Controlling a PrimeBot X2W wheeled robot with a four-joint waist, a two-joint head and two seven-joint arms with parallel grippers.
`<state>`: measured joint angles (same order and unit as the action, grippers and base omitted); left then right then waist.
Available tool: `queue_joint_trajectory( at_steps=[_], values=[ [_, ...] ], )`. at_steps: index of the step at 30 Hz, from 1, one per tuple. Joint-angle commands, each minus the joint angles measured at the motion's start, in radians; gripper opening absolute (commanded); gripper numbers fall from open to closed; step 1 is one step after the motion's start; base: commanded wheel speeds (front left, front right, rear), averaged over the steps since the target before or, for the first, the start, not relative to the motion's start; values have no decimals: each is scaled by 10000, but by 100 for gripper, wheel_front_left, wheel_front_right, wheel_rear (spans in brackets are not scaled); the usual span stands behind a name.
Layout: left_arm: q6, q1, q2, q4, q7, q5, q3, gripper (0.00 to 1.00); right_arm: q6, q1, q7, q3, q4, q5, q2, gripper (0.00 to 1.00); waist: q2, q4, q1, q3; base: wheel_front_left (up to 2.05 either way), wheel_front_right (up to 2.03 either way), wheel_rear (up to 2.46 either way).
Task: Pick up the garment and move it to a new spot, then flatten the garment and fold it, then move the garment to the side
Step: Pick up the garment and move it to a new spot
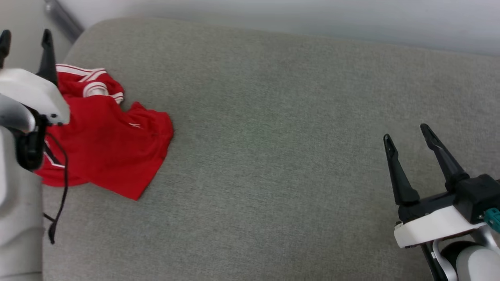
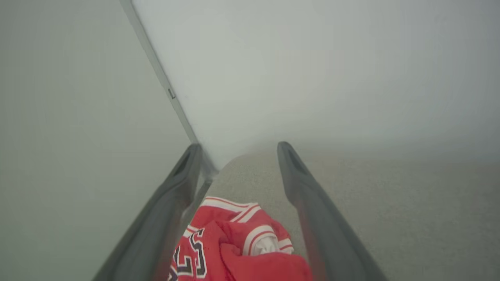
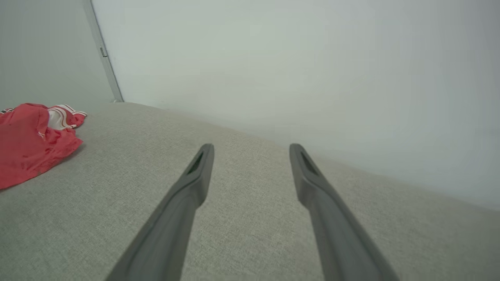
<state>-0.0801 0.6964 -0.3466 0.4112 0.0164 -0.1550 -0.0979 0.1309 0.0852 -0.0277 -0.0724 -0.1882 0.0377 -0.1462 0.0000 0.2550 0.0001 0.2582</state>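
Note:
The garment [image 1: 113, 144], a red jersey with white-striped trim, lies crumpled at the left of the grey cushioned surface [image 1: 273, 136]. My left gripper [image 1: 25, 39] hovers over its left part, fingers open and empty, and its pale forearm hides some of the cloth. In the left wrist view the garment [image 2: 242, 249] lies below and between the open fingers, black lettering showing. My right gripper [image 1: 406, 134] stands open and empty far to the right, well away from the cloth. In the right wrist view the garment [image 3: 31, 140] lies at the far left.
A pale wall [image 1: 312, 15] runs along the far edge of the grey surface. A metal strip [image 1: 62, 17] stands at the back left corner. A black cable [image 1: 58, 187] hangs from my left wrist over the garment's edge.

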Motion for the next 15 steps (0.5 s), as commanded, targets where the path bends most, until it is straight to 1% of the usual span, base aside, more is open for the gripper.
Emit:
queue_joint_trajectory(
  at_steps=[1, 4, 9, 12, 15],
  values=[
    [-182, 260, -336, 456, 1179, -333, -51, 100, -3, 240, -104, 47, 21, 104, -11, 100, 0, -823, -1, 872, 0, 0, 0],
    [-357, 626, -1057, 950, 3214, -1003, -222, 100, -3, 398, -258, 81, 144, 127, 43, 100, 0, -1127, -1, 1269, 0, 0, 0],
    [-475, 439, -1840, 1554, 6303, -2125, -313, 100, -3, 726, -490, 51, 370, 180, 107, 100, 0, -1457, -1, 1787, 0, 0, 0],
    [-473, 125, -2089, 1740, 7528, -2554, -446, 100, -3, 901, -615, 30, 479, 212, 116, 100, 0, -1572, -1, 2031, 0, 0, 0],
    [-295, -225, -1983, 1921, 8201, -2933, -663, 100, -3, 1044, -708, 6, 582, 226, 141, 100, 0, -1639, -1, 2167, 0, 0, 0]
  ],
)
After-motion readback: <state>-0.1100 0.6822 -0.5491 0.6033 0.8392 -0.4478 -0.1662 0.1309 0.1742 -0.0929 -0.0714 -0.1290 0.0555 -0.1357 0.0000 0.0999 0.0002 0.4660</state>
